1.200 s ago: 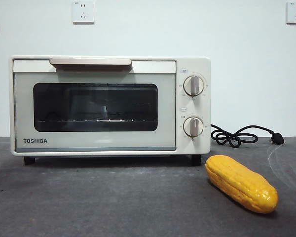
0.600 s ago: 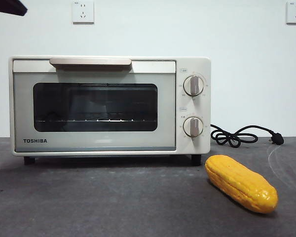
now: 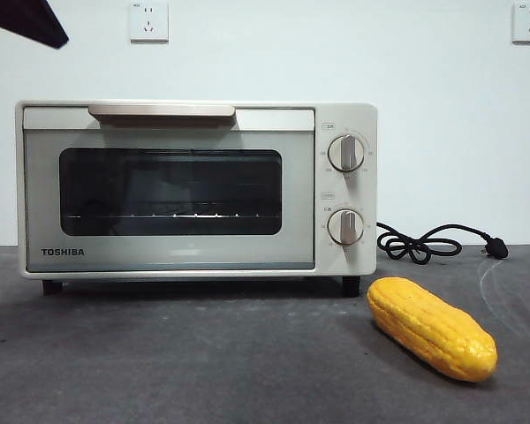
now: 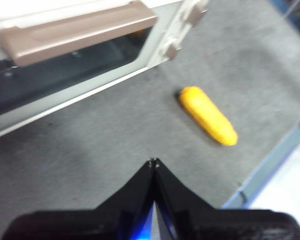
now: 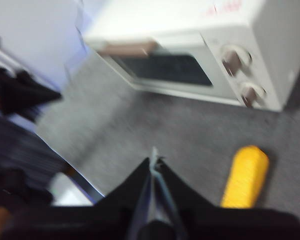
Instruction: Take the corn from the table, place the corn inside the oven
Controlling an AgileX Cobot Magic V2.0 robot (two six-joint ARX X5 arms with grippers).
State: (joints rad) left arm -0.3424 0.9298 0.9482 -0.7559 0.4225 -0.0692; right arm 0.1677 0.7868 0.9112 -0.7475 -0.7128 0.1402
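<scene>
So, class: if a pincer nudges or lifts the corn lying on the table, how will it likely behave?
The corn is rounded with tapered ends and lies on its side on the flat table, so a sideways nudge would probably roll it. Its glossy skin may be a bit slippery, though the bumpy kernel rows should help grip. It looks stiff, likely keeping its shape when lifted.

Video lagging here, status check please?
Left gripper shut, right gripper shut, both empty. Corn on table. Oven door closed.
</scene>
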